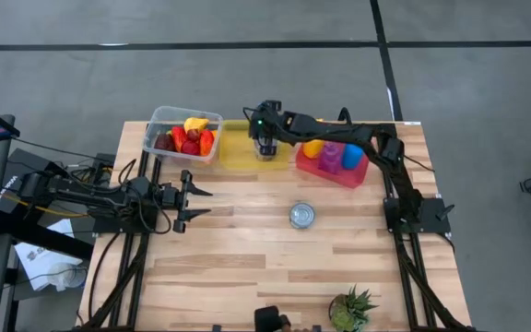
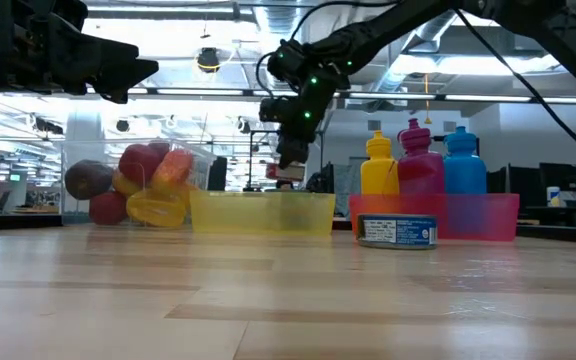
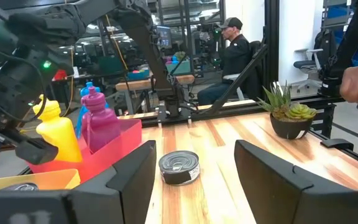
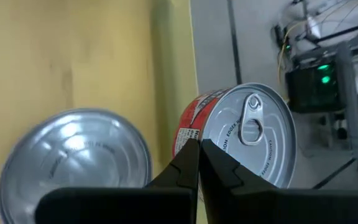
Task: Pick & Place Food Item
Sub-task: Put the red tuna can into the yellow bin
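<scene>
At upper centre of the high view, the right pincer [image 1: 265, 148] hangs fully shut and holding a red-labelled can over the yellow bin [image 1: 238, 152], another can [image 4: 73, 155] below. Left pincer [image 1: 196, 202] waits half-open, empty, mid-left above the tabletop [image 1: 247, 258].

The light wooden table [image 1: 247, 263] carries a clear fruit tub [image 1: 182, 135], a yellow bin [image 1: 235, 148], a pink bottle tray [image 1: 332, 168], a tin can [image 1: 302, 216] and, seemingly, a potted succulent [image 1: 351, 309].
</scene>
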You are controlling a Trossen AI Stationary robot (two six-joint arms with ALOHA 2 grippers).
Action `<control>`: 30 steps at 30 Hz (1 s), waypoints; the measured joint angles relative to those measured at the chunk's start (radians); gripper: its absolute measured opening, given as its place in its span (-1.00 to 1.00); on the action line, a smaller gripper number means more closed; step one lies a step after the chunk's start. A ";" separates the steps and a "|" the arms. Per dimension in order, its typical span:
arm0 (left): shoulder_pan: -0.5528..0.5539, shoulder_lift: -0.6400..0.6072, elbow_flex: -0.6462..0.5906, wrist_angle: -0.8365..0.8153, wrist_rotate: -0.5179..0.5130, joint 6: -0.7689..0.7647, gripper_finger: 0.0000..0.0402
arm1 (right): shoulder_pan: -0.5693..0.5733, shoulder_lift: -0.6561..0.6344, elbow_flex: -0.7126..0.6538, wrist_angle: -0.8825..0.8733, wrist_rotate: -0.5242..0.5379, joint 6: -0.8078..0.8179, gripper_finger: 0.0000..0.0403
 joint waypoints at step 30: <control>0.000 0.000 0.000 0.000 0.000 0.002 0.04 | 0.129 0.010 0.000 -0.017 -0.207 -0.116 -1.00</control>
